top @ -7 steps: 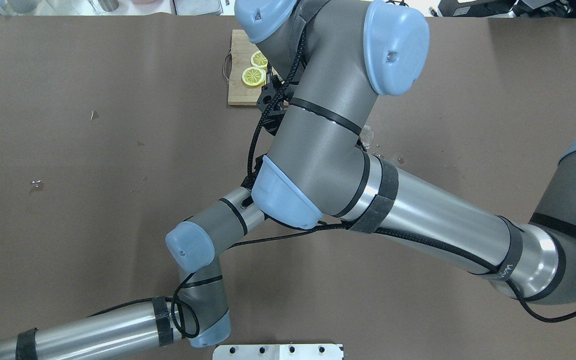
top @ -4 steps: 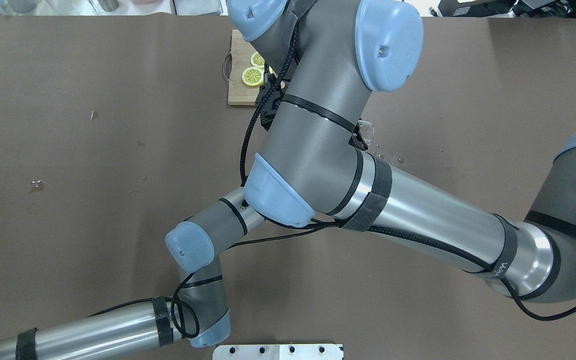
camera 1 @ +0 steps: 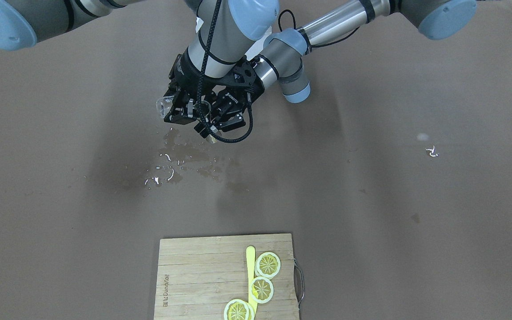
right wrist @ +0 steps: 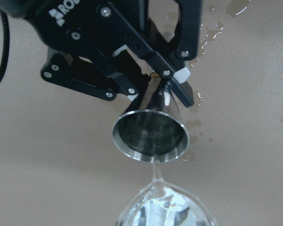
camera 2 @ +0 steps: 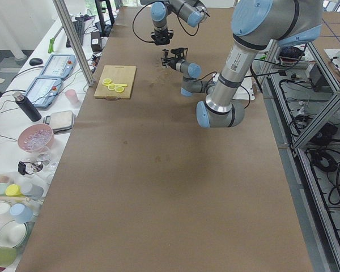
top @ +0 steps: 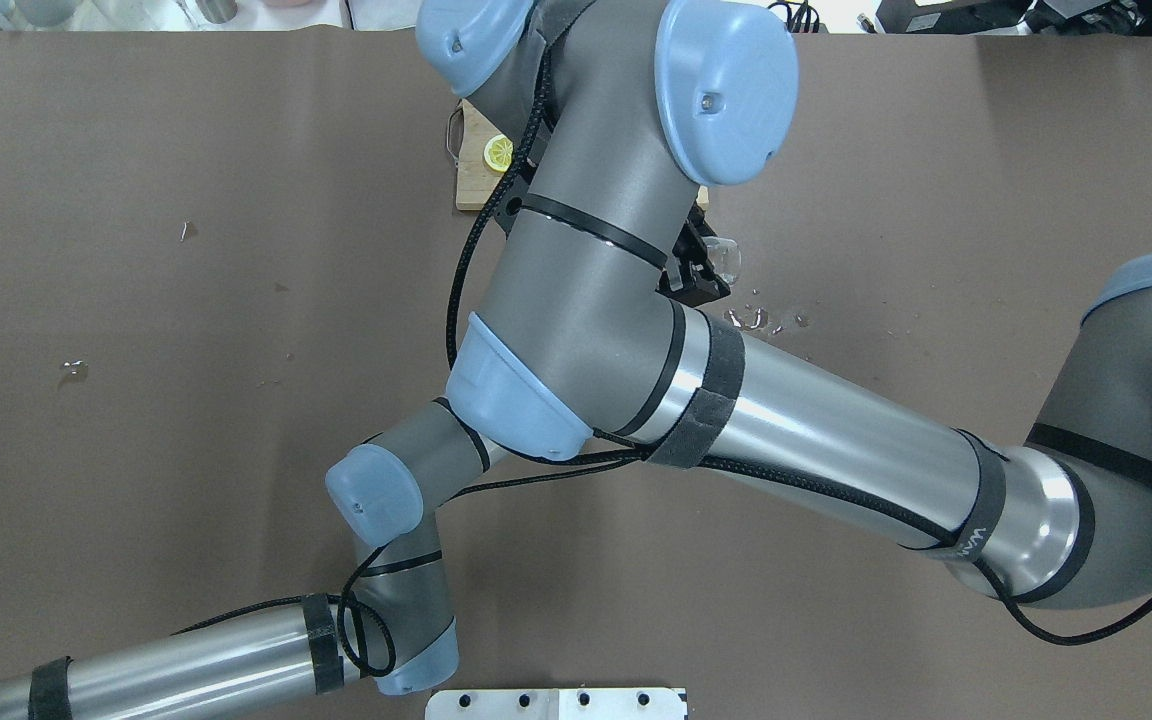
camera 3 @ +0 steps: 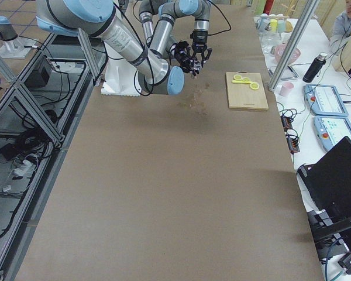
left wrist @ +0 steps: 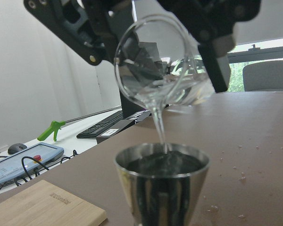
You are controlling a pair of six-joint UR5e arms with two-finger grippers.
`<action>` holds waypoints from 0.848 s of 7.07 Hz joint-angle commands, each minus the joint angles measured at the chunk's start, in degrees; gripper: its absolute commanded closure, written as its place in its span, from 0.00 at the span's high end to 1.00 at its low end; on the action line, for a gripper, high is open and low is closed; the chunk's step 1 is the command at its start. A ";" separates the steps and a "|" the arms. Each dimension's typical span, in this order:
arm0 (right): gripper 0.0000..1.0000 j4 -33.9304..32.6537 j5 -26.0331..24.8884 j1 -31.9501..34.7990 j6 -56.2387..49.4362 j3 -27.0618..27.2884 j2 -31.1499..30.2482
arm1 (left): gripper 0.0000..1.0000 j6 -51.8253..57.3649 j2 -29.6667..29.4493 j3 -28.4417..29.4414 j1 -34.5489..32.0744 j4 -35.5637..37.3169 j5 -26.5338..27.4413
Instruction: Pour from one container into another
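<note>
Pouring in progress above counter (camera 1: 371,200). Right tool (camera 1: 181,109) closed on glass beaker (left wrist: 153,66), tilted; thin water stream (left wrist: 159,127) falls into steel cup (left wrist: 162,193) just below. Left tool (right wrist: 158,92) clamped on narrow base of cup, cup upright. Glass likely fragile and slippery when wet: hold by wall, gentle squeeze. Steel cup stiff, probably grows heavier as it fills: hold low, keep level. Spilled drops (camera 1: 167,171) on counter.

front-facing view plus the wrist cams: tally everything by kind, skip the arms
lemon slices: 3
wooden cutting board: 1
yellow stick: 1
clear glass, tipped and pouring: 1
metal cup: 1
total: 7
</note>
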 commanded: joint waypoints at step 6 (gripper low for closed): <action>0.00 0.00 -2.24 -1.28 -0.27 -3.83 1.94 | 0.00 0.00 0.12 0.08 -0.09 -0.37 0.00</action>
